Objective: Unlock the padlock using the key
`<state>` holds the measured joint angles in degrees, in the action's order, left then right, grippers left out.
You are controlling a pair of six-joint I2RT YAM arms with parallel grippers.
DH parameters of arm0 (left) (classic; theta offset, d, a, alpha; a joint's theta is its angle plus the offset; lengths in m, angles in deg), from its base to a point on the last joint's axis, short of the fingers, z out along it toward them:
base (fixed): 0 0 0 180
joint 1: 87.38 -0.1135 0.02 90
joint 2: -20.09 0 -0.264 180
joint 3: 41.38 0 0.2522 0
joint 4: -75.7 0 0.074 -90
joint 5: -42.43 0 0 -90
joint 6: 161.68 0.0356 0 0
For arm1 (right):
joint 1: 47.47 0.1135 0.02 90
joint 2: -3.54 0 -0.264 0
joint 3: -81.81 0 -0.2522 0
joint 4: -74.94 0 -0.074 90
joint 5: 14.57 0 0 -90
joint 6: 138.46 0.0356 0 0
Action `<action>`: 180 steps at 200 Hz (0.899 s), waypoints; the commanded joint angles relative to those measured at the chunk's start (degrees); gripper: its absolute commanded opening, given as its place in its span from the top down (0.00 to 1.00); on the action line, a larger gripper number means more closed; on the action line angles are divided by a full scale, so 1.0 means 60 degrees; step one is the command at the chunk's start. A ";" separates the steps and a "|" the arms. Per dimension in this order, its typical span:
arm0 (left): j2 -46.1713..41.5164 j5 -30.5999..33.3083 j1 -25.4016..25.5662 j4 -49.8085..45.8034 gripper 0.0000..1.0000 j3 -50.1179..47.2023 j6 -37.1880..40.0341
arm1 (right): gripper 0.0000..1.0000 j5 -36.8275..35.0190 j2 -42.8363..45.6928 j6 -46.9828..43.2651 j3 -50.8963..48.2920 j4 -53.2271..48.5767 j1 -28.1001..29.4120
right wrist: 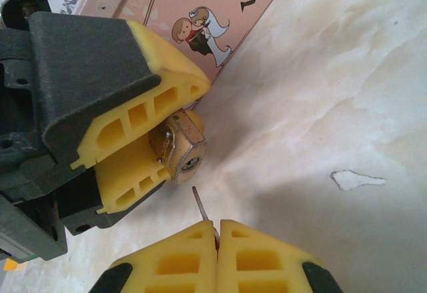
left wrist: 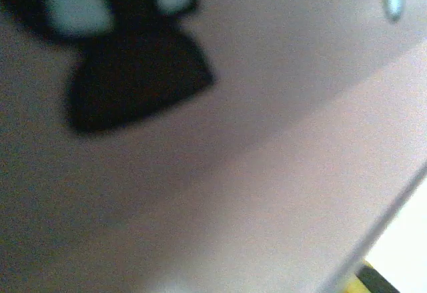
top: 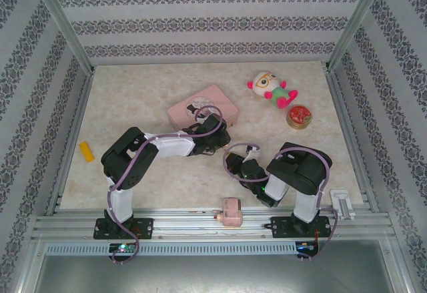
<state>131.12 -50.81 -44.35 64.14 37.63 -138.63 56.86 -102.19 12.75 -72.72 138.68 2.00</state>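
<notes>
Marbled tabletop (top: 147,173) inside a booth of patterned wallpaper, metal rail along the near edge.

Top view, layout only:
- Pink tin (top: 202,109) at centre rear.
- Plush toy (top: 270,89) and round red tin (top: 299,116) to the right rear.
- Yellow block (top: 87,151) near the left edge.
- Small pink box (top: 231,211) on the rail between the bases.
- Left arm (top: 167,147) and right arm (top: 297,169) bent inward, wrists meeting just in front of the pink tin. Whatever is held there too small to make out from above.

Right wrist view, detail resolved:
- Left gripper (right wrist: 177,129) at left of frame, yellow fingers clamped on the brass padlock (right wrist: 181,147).
- Padlock close to the tabletop, beside the pink tin's printed wall, keyhole end turned towards the camera. Shackle hidden between the fingers.
- Right gripper (right wrist: 217,229) at bottom of frame, pads pressed together on the key (right wrist: 199,203), thin grey blade standing up out of the pinch.
- Blade tip just below the keyhole, close but apart, not entered.

Left wrist view badly blurred: pinkish surface hard against the lens, one dark blot and pale patches on it. Nothing finer legible.
</notes>
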 commanded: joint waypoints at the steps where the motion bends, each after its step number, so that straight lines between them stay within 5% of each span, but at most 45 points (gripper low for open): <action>1: 0.0305 -0.0585 -0.0096 0.0453 0.97 -0.0124 -0.0538 | 1.00 0.0046 0.0201 0.0065 -0.0061 0.0312 -0.0172; 180: 0.0437 -0.0835 -0.0101 0.0615 0.97 -0.0224 -0.0600 | 1.00 0.0547 0.0044 0.0186 0.0379 0.0327 -0.0558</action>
<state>131.55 -51.64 -44.77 65.82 37.59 -138.90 59.26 -102.00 12.99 -71.45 138.57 -0.88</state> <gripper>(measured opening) 0.287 0.051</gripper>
